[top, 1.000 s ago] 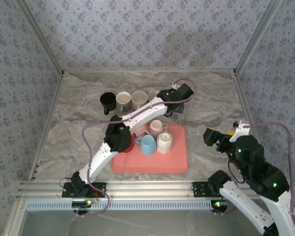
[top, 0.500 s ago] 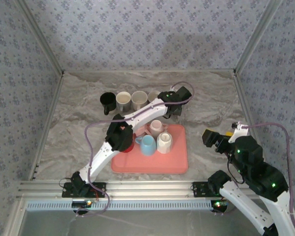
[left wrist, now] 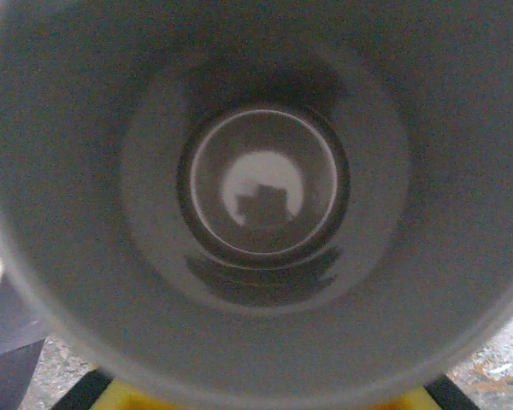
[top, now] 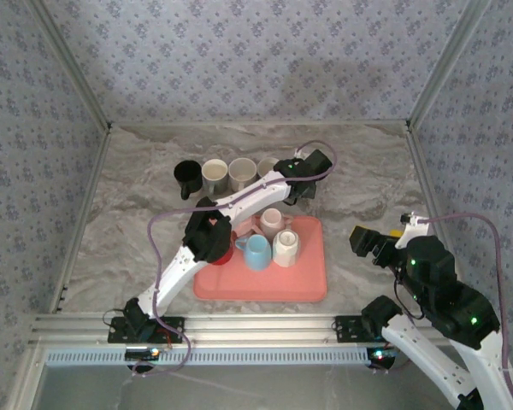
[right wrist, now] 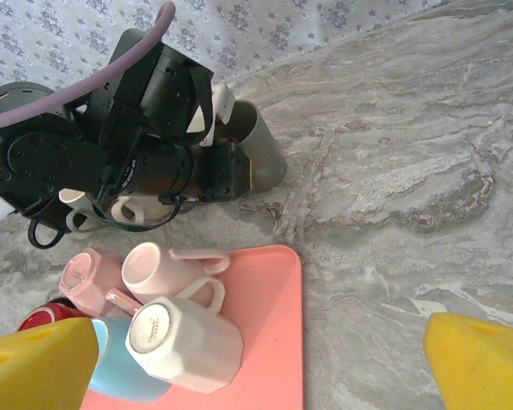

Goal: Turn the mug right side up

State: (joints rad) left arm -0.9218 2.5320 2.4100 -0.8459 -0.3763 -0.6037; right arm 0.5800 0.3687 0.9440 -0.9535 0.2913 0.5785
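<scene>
A grey mug (right wrist: 261, 149) stands mouth-up on the marble table at the right end of the back row. In the left wrist view I look straight down into that mug (left wrist: 265, 179), and yellow pads (left wrist: 128, 397) peek out under its rim. My left gripper (top: 301, 178) sits right at the mug's mouth; its jaws are hidden, so I cannot tell whether they still clamp the wall. My right gripper (top: 368, 242) hovers open over the table right of the tray, nothing between its yellow fingertips (right wrist: 34, 367).
A pink tray (top: 308, 278) holds upside-down mugs: two pink (right wrist: 167, 269), a white faceted one (right wrist: 184, 342), a blue one (top: 256, 250) and a red one (top: 224, 254). A black mug (top: 186, 177) and cream mugs (top: 214, 173) line the back. Patterned walls enclose the table.
The left wrist has shifted slightly down over the grey mug. The right arm has barely moved.
</scene>
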